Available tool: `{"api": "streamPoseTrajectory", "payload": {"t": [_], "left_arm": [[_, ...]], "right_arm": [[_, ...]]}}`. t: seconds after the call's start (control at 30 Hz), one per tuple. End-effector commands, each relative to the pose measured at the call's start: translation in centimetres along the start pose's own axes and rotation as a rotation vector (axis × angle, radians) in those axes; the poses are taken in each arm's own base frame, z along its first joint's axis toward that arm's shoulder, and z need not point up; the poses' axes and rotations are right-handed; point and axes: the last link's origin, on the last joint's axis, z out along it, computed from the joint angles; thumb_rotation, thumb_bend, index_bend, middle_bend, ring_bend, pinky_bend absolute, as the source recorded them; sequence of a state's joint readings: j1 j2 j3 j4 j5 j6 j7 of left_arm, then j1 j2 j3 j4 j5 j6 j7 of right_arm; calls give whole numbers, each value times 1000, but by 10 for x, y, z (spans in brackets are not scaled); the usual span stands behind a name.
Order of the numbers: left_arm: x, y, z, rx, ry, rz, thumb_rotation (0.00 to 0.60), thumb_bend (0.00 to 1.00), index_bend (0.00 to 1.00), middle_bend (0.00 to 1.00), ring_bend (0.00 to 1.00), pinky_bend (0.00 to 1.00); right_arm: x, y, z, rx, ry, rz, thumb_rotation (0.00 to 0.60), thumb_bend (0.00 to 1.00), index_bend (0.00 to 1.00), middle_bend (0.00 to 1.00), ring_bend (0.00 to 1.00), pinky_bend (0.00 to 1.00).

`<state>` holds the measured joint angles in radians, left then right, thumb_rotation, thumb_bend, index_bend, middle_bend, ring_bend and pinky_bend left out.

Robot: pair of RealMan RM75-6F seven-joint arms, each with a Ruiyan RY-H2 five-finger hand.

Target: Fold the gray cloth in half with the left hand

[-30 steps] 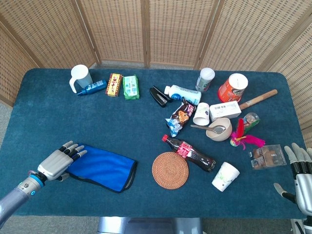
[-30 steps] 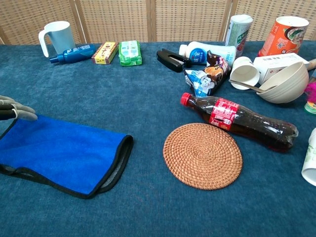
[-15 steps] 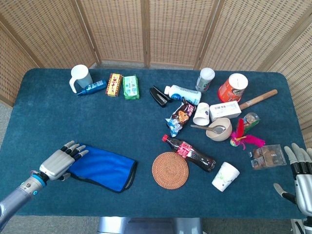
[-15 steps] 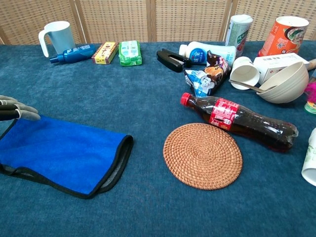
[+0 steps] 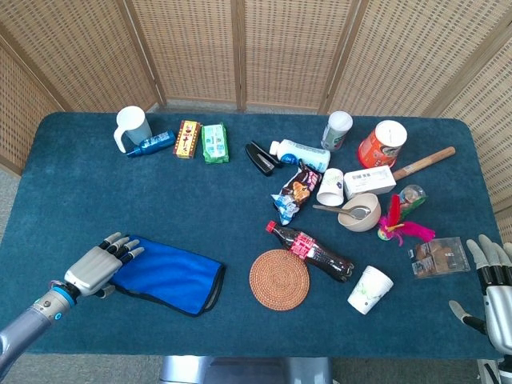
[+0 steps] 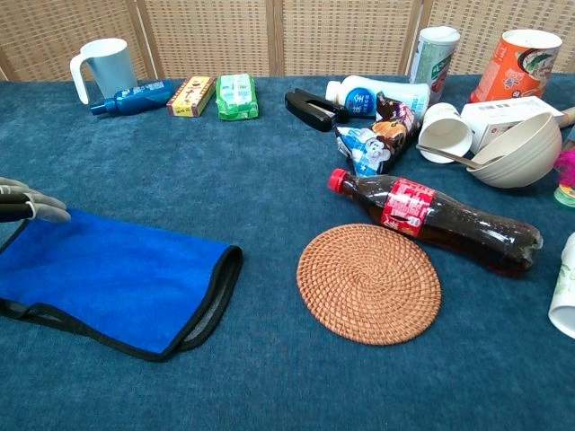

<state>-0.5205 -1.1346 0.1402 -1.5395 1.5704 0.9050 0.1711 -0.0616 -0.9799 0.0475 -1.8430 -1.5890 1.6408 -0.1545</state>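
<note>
The cloth lies folded on the near-left part of the surface, blue side up with a dark trim, its rounded fold end pointing toward the coaster. The left hand rests at the cloth's left edge, fingers stretched and slightly spread, tips over the upper-left corner; whether it pinches the fabric cannot be told. In the chest view only its fingertips show, just above the corner of the cloth.

The right hand sits at the far right edge, well apart from the cloth, fingers upright and spread, holding nothing.

Right of the coaster lies a cola bottle with a red cap and a red label; the writing is too small to read. Past it stand a snack bag, a white bottle with blue print, a black stapler, a bowl with a spoon, and an orange tub. At the back left are a mug, a blue tube, a yellow-red pack and a green pack; their print is illegible.
</note>
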Motion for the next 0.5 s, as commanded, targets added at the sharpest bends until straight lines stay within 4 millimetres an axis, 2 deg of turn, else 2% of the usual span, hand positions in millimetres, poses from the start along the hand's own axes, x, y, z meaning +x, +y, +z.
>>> {"api": "streamPoseTrajectory", "payload": {"t": [0.03, 0.27, 0.5], "left_arm": [[3, -1, -2, 2, 10, -9, 600, 339, 0, 0, 0, 0], [11, -2, -4, -2, 48, -21, 600, 338, 0, 0, 0, 0], [12, 0, 6, -9, 55, -7, 600, 338, 0, 0, 0, 0]], "right_arm": [[0, 0, 0, 0, 1, 0, 600, 0, 0, 0, 0, 0], [0, 0, 0, -1, 1, 0, 600, 0, 0, 0, 0, 0], [0, 0, 0, -4, 1, 1, 600, 0, 0, 0, 0, 0]]}}
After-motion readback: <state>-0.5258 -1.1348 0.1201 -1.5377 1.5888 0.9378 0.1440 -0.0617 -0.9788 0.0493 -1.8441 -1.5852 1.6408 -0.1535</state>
